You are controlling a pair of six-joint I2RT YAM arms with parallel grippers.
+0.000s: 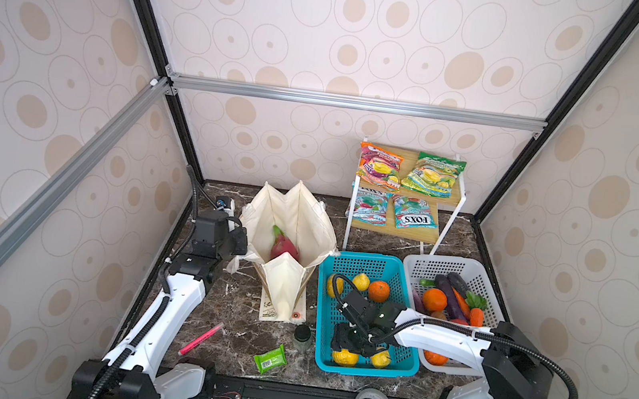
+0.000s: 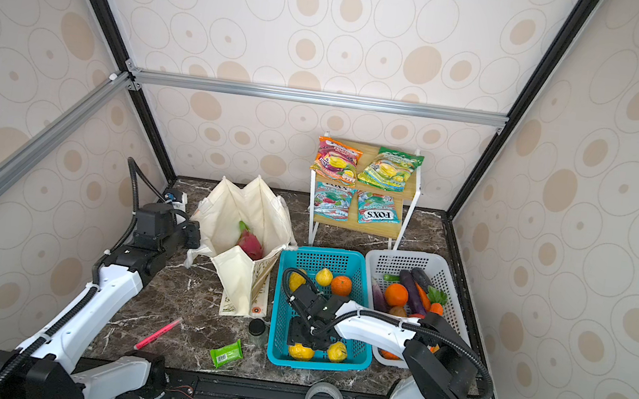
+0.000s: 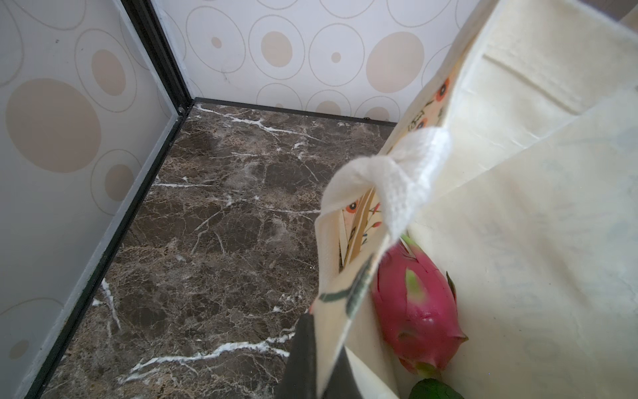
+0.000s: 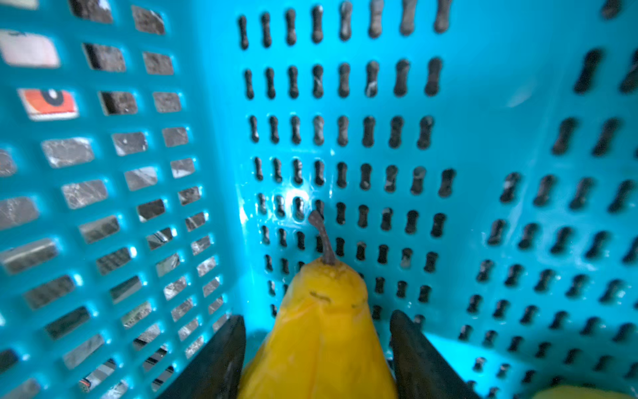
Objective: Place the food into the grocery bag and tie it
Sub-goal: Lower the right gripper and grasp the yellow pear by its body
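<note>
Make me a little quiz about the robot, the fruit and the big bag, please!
1. True or false: the pink dragon fruit already lies inside the cream canvas tote bag.
2. Which fruit does the right gripper have between its jaws, down in the blue plastic basket? A) banana B) yellow pear with a brown stem C) bunch of grapes
3. Fill the gap: the left gripper is shut on the tote bag's ____.

Key: 1 true; 2 B; 3 rim.
</note>
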